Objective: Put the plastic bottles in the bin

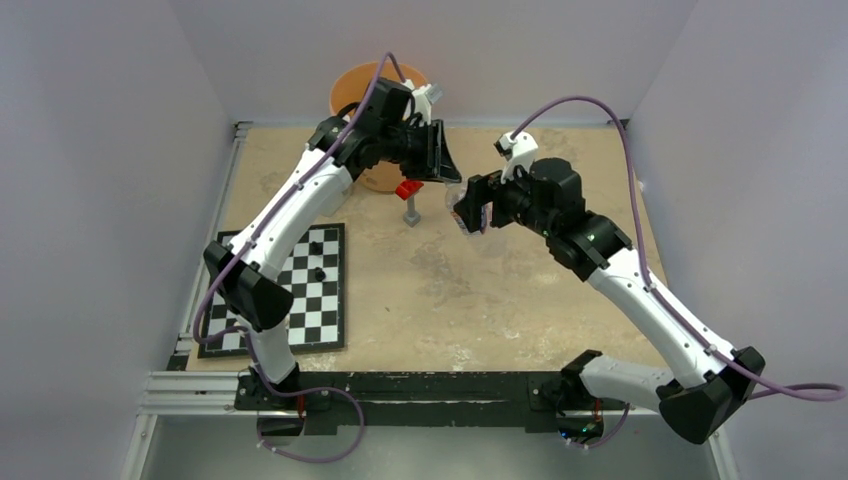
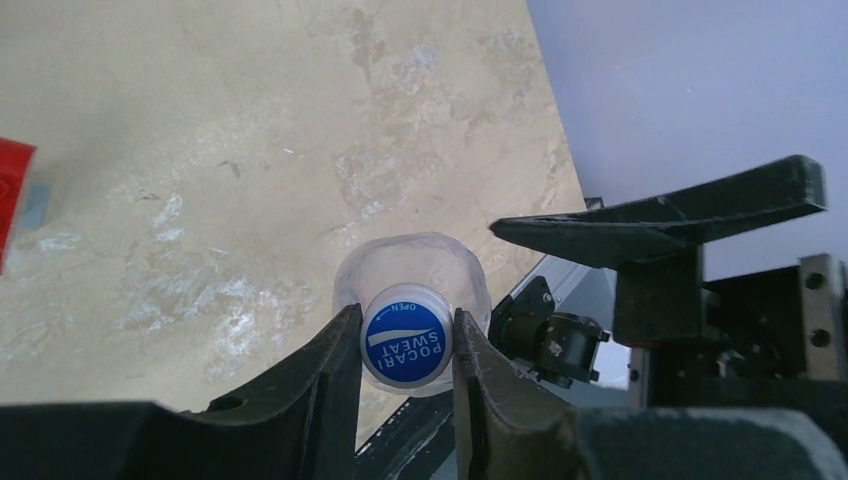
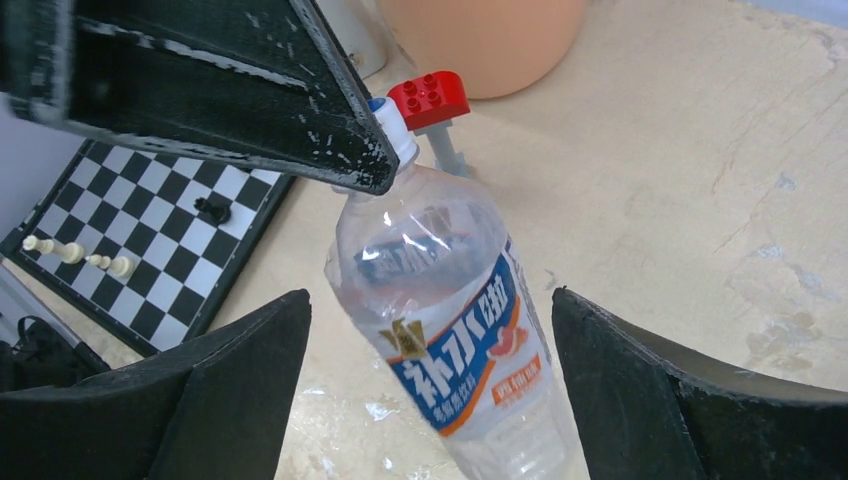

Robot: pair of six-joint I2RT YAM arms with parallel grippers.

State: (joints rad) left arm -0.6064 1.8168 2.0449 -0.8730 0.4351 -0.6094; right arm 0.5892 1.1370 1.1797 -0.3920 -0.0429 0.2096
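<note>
Two grippers met at one plastic bottle [image 3: 450,310]. You would have read the left gripper [image 2: 405,318] as clamped: its two fingers [image 2: 335,370] pressed on opposite sides of the blue cap [image 2: 405,340], which was marked POCARI SWEAT. In the left wrist view, the clear body of the bottle extended straight away from the fingertips, with the table [image 2: 250,150] beyond it.

You would have read the right gripper [image 3: 430,298] as spread wide. The bottle lay between its two fingers [image 3: 240,390], close to the right-hand one, with a clear gap only on the left and no contact with either one. From this gripper's view the bottle stood tilted, cap end far from the fingertips and up against a finger of the left gripper, label end near. The label was white and blue with orange. The bottle's base ran out of frame, so you could not tell whether it touched the table.

Ahead of the right gripper, just beyond the cap, a red brick [image 3: 430,97] sat on a grey stem. The orange bin [image 3: 490,40] stood beyond that brick, apart from the bottle. A chessboard [image 3: 150,230] carrying a few pieces lay ahead and to the left of the right gripper.
</note>
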